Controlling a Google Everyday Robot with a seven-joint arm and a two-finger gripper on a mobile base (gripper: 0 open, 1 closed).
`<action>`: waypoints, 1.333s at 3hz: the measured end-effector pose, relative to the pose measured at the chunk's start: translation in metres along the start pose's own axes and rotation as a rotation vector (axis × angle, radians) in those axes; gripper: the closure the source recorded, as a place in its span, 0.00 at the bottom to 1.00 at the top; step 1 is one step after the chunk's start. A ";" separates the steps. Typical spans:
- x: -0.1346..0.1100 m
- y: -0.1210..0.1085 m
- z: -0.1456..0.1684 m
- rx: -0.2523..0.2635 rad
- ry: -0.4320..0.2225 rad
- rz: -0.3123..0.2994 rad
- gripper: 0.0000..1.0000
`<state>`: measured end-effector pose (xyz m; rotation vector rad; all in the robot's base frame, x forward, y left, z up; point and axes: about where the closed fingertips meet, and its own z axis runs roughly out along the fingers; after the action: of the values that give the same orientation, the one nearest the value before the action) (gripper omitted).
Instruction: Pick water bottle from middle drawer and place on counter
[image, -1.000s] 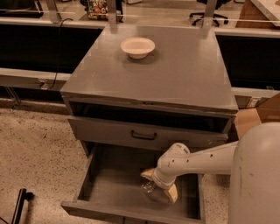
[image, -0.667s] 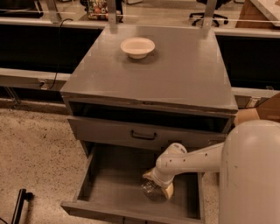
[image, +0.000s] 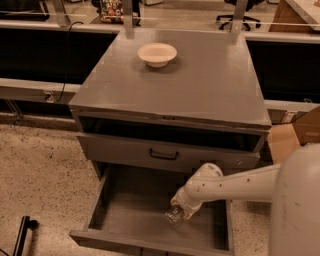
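The middle drawer (image: 127, 215) is pulled out at the bottom of the grey cabinet, and its floor shows. The water bottle (image: 175, 215), small and clear, lies tilted in the drawer's right half, its end pointing to the front left. My gripper (image: 184, 210) reaches down into the drawer from the right on the white arm (image: 235, 182) and is closing on the bottle's upper part. The counter (image: 200, 85) is the cabinet's flat grey top, above and behind the gripper.
A white bowl (image: 157, 54) sits on the counter's far side. A shut drawer front with a black handle (image: 163, 155) hangs just above the arm. A cardboard box (image: 295, 135) stands at the right, and speckled floor lies at the left.
My wrist has shifted slightly within the drawer while staying at the bottle. The bottle has barely moved. The robot's white body fills less of the right edge.
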<state>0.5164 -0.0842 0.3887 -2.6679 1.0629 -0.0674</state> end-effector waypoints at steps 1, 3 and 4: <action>-0.010 0.001 -0.038 0.110 -0.037 0.034 0.87; -0.072 -0.023 -0.178 0.326 -0.133 -0.007 1.00; -0.118 -0.038 -0.266 0.398 -0.124 -0.113 1.00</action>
<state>0.4178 -0.0388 0.6611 -2.3350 0.7670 -0.1206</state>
